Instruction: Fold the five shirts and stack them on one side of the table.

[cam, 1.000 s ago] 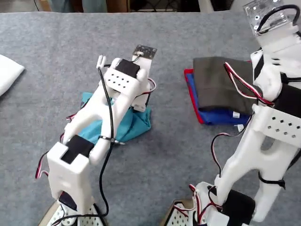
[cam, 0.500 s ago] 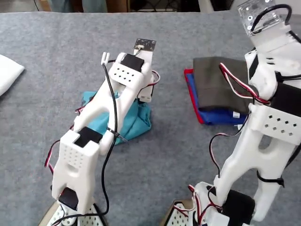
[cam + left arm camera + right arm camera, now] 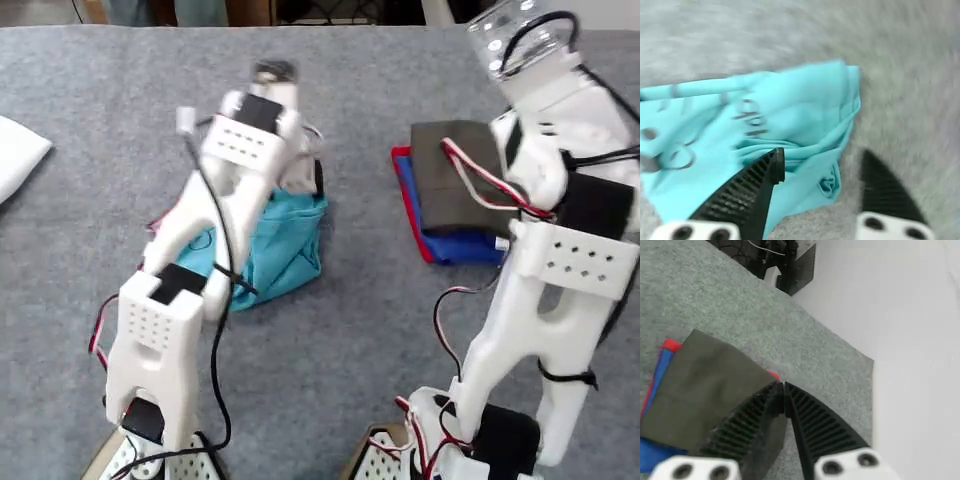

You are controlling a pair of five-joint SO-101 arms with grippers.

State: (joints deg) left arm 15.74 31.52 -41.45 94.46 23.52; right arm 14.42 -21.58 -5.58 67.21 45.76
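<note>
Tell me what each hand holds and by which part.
Nothing is held. The left hand is open over the teal shirt; the right hand is shut, empty, above the folded stack.

High view: fixed camera above and behind the arm bases, looking down and forward over the grey table (image 3: 360,90). The folded stack (image 3: 455,190) serves as reference; the teal shirt (image 3: 285,245) lies to its left.

Left wrist view: camera behind the left gripper (image 3: 822,162), facing down, close over the teal shirt.

Right wrist view: camera behind the right gripper (image 3: 784,389), held higher, looking down on the folded stack and past it to the table edge and a white wall (image 3: 900,315).

Overlap: the high view shares the teal shirt with the left wrist view and the stack with the right.
</note>
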